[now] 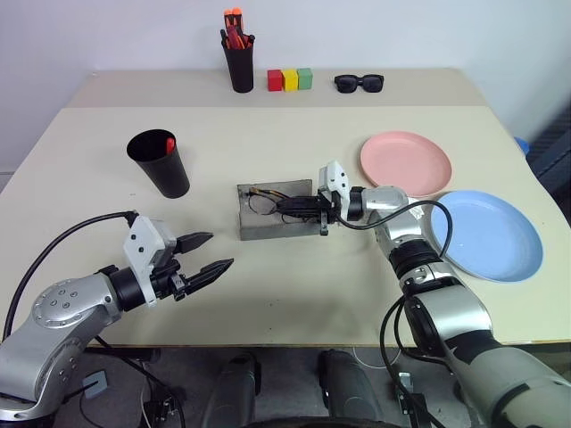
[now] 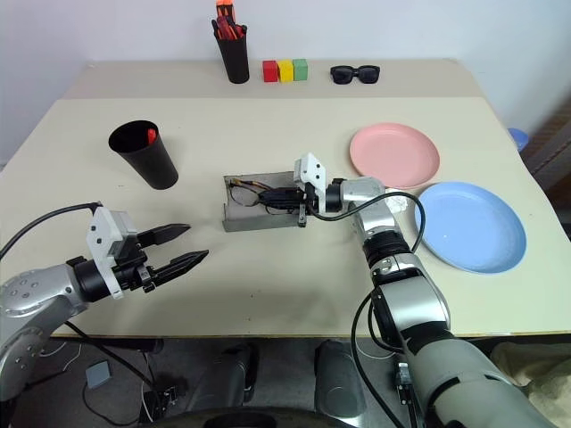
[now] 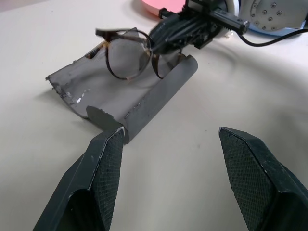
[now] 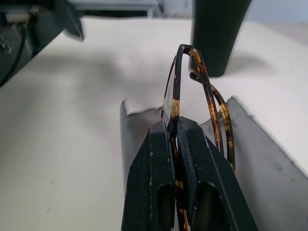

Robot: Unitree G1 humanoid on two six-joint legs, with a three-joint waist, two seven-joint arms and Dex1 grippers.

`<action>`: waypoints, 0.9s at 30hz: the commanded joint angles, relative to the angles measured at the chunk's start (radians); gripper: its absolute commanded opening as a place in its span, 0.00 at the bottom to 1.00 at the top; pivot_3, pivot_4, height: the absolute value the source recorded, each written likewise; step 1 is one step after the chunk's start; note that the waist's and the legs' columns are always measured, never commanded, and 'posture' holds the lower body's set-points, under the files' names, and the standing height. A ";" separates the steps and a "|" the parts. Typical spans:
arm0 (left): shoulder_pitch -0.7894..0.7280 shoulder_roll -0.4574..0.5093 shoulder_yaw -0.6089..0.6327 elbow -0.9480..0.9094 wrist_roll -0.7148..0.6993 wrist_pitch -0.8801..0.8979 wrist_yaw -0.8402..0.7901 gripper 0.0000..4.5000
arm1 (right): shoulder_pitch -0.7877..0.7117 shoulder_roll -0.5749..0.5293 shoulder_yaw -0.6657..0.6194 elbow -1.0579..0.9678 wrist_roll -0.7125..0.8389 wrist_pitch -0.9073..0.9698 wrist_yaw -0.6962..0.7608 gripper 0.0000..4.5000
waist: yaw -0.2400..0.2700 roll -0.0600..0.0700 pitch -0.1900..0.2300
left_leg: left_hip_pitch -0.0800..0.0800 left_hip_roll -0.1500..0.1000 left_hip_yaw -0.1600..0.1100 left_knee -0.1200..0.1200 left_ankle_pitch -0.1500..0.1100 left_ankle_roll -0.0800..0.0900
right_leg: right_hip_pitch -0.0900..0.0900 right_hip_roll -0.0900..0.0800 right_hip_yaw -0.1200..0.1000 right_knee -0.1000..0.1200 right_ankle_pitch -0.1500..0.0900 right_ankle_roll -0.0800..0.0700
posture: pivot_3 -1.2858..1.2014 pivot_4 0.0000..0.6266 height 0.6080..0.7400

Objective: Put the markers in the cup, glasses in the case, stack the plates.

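Over open case (image 1: 275,212) mid-desk | R gripper (image 1: 302,208) jaws clamped on glasses (image 3: 129,57) — seemingly not yet seated | L gripper (image 1: 207,254) jaws wide, idle | next: lower, release — then shut lid

I can read no text, label or brand anywhere. Nothing before me bears a number or sign either

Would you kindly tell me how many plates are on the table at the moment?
2. The pink plate lies on the table's right side; the blue plate lies just right of it and nearer the robot, not stacked. None appear hidden.
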 commanded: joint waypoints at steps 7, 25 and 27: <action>-0.010 -0.004 0.029 -0.014 -0.017 -0.012 0.007 0.72 | -0.017 -0.026 -0.021 -0.036 -0.006 -0.032 -0.011 0.90 | -0.002 0.000 0.000 | 0.000 0.000 0.000 0.000 0.000 0.000 | 0.000 0.000 0.000 0.000 0.000 0.000 | 0.52 0.24 1.00; -0.660 -0.096 -0.185 0.475 0.141 0.057 0.166 0.01 | 0.627 -0.334 -0.269 -0.998 0.238 0.472 -0.274 1.00 | 0.018 0.000 0.000 | -0.001 -0.001 -0.002 0.000 0.000 -0.001 | 0.002 0.000 -0.001 -0.002 0.000 0.001 | 0.52 0.24 1.00; -0.745 -0.110 -0.230 0.582 0.197 0.003 0.137 0.01 | 0.727 -0.354 -0.319 -1.076 0.249 0.490 -0.320 1.00 | 0.019 0.000 0.000 | -0.001 -0.001 -0.002 0.000 0.001 -0.001 | 0.001 0.000 -0.002 -0.001 0.000 0.001 | 0.52 0.24 1.00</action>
